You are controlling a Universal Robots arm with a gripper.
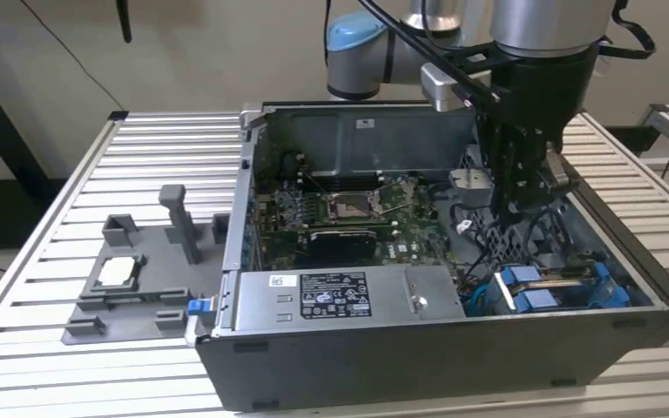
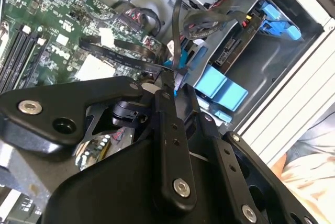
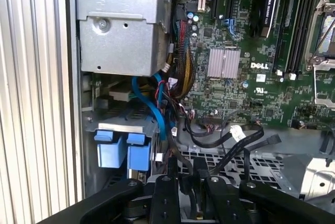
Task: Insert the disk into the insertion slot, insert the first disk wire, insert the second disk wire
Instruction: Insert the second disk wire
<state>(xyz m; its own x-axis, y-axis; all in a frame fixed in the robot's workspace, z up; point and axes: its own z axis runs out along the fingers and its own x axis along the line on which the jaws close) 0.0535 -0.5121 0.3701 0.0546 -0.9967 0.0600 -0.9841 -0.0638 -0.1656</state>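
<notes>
Slatted aluminium made up the surface point(image 1: 67, 183) beneath an open computer case point(image 1: 428, 366), with a pale wall behind it. On the exterior view's left of the case sat a grey fixture point(image 1: 131, 305) bearing a small square chip point(image 1: 119, 272). Inside the case lay a green motherboard point(image 1: 334, 209). A silver power supply box point(image 1: 334, 296) stood along the near wall.

The arm point(image 1: 543, 35) hung over the side of the case at the exterior view's right. Its black pincer point(image 1: 518, 213) reached down inside, between the motherboard and the case's side wall.

The disk point(image 1: 561, 279) sat in the insertion slot point(image 2: 209, 51) in the near corner of the case, at the exterior view's right, just beside the power supply box. The bright blue parts of its carrier stood out at both ends. In the first wrist view two blue tabs of the carrier showed at the mouth of the grey bay, below the power supply box, and a blue cable point(image 3: 153, 106) ran down past them.

In both wrist views the pincer was slightly open. Its fingers point(image 2: 165, 130) were a little apart around a black wire point(image 2: 177, 46), which rose from between the tips among other loose black cables point(image 3: 230, 135). The fingertips were near the slot, with the blue carrier just beyond them in the second wrist view.
</notes>
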